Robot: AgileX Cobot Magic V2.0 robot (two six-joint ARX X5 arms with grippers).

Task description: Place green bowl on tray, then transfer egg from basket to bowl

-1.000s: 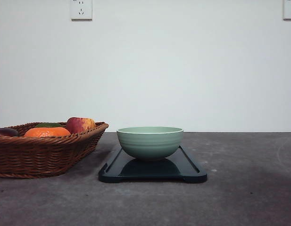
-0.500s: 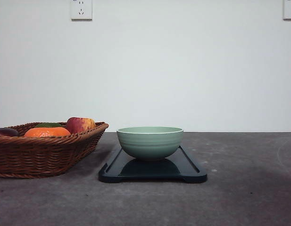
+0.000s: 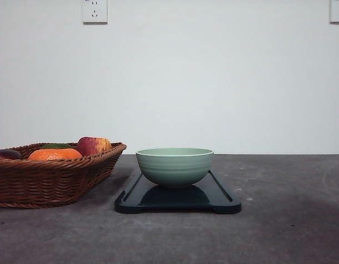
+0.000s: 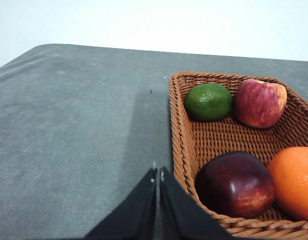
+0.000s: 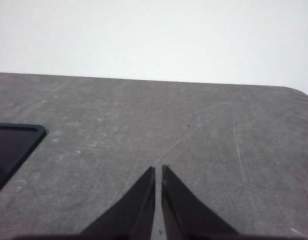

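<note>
- The green bowl [image 3: 174, 166] sits upright on the tray [image 3: 221, 199], mouth up, so the first step looks done; no egg is visible in the bowl or in the basket [image 3: 48, 179].
- The basket shows a lime [image 4: 208, 101], a red apple [image 4: 261, 103], a dark plum-like fruit [image 4: 235, 183] and an orange [image 4: 292, 181]; the egg may lie out of view.
- The left gripper [image 4: 157, 175] is closed on nothing, just outside the basket's rim; the right gripper [image 5: 158, 172] is also closed and empty, above bare table.
- Risk: grabbing a wrong fruit, or catching the wicker rim on entry.
- The tray's long axis runs away from the robot; the bowl is round, with no heading.
</note>
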